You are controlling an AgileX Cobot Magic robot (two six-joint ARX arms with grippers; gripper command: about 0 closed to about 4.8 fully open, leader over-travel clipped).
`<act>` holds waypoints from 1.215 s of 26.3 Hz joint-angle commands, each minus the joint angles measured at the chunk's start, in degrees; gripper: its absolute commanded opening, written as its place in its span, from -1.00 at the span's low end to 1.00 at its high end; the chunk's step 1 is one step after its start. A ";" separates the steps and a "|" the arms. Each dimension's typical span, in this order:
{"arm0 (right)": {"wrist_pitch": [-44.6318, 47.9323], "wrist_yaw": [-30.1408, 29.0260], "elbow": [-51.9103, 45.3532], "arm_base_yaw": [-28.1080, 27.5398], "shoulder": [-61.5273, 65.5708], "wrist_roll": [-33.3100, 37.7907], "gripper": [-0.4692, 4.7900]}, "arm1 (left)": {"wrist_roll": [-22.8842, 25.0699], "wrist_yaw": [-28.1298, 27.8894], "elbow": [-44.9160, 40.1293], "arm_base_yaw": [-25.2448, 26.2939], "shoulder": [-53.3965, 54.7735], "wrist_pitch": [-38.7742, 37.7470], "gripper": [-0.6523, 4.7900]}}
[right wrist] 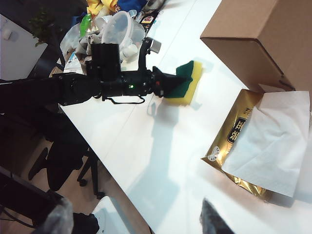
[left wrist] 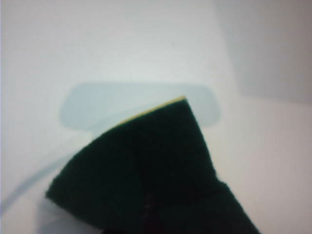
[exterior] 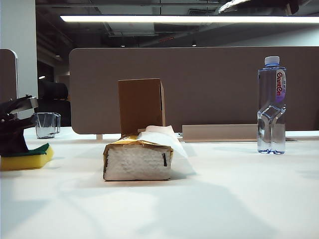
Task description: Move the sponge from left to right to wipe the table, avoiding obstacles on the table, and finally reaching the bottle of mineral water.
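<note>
Your left gripper [right wrist: 170,84] is clamped tight on the sponge [exterior: 27,155], a rectangular yellow foam block with a dark green scouring layer on top. It sits flat on the smooth white table [exterior: 224,199] at the far left of the exterior view, well apart from everything else. In the left wrist view you mostly get the green layer up close, a thin yellow edge showing.

Your right gripper [right wrist: 214,222]: two dark fingertips show at the edge of its wrist view; jaws stand wide apart, nothing held, hanging near the tissue pack.

Mid-table: gold-wrapped pack of white tissues [exterior: 138,160], one sheet sticking out of the top. Dark panel with gold characters on the wrap, too small to read. Just behind it, an upright plain brown cardboard box [exterior: 141,104], no print visible.

Far right: tall clear plastic bottle [exterior: 271,107], white cap, pinched waist, purple-white label reading "Ganten". Upright, well apart from the pack.

Clear glass mug [exterior: 47,124] stands behind the sponge, near the back edge.
</note>
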 commanded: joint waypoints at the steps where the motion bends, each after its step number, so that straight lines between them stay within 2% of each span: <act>1: 0.66 -0.15 0.42 0.07 -0.20 -0.04 0.46 | -0.87 -0.26 -3.02 -0.20 -0.61 -8.66 -0.78; 8: 0.63 -0.28 0.42 0.07 -0.22 -0.04 0.46 | -2.69 -0.07 -11.37 -0.22 -6.54 -4.98 -0.78; 16: -0.02 -1.38 0.42 0.07 -0.26 -0.07 0.46 | -8.26 1.20 -20.61 -0.26 -15.21 -0.02 -0.78; 23: -11.43 -4.07 0.42 0.09 -0.31 -1.81 0.46 | -10.80 1.20 -28.44 -0.26 -24.48 1.99 -0.78; 32: -17.97 -5.03 0.42 0.09 -4.57 -3.06 0.46 | -14.73 1.92 -35.08 -0.28 -32.70 2.56 -0.78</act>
